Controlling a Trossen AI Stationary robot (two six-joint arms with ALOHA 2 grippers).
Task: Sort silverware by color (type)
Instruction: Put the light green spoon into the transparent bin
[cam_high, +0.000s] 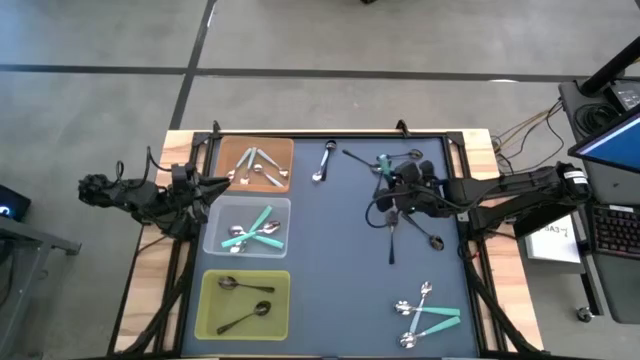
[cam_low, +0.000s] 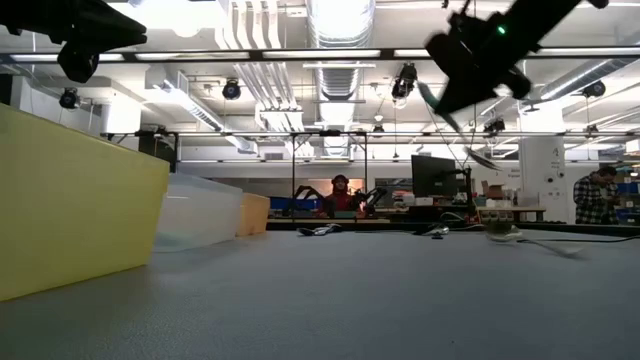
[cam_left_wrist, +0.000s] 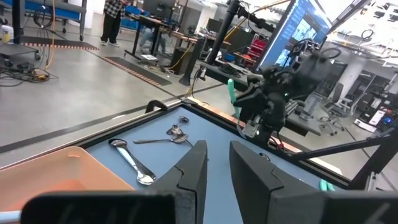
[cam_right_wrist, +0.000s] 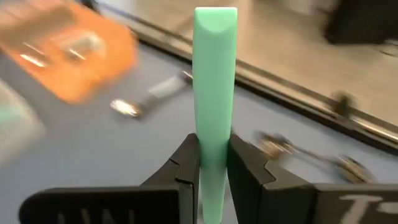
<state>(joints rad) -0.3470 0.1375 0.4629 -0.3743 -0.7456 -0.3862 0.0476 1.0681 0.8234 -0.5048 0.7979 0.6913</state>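
**Teal spoon gripped above the blue mat**

While the left gripper (cam_high: 222, 185) waits at the left of the overhead frame beside the trays, its fingers (cam_left_wrist: 193, 165) a narrow gap apart with nothing between them, we see the right gripper (cam_right_wrist: 213, 163) clamped on a teal-handled spoon (cam_right_wrist: 214, 93), the handle standing up between its fingers.

From above, that spoon (cam_high: 382, 165) sits upper centre-right, over the dark blue mat (cam_high: 340, 280). Our orange tray (cam_high: 256, 165) holds silver spoons, the clear tray (cam_high: 247, 227) teal-handled ones, the yellow-green tray (cam_high: 245, 304) two dark ones. One silver spoon (cam_high: 323, 162) lies loose at upper centre, dark spoons (cam_high: 415, 235) lie under the right arm, and a mixed cluster (cam_high: 425, 312) sits lower right.

Around the mat runs a pale wooden table (cam_high: 150, 290) on grey concrete. At table height we see a large workshop: ceiling ducts, monitors, a seated person (cam_low: 340, 196) at centre and another (cam_low: 597, 195) at far right.
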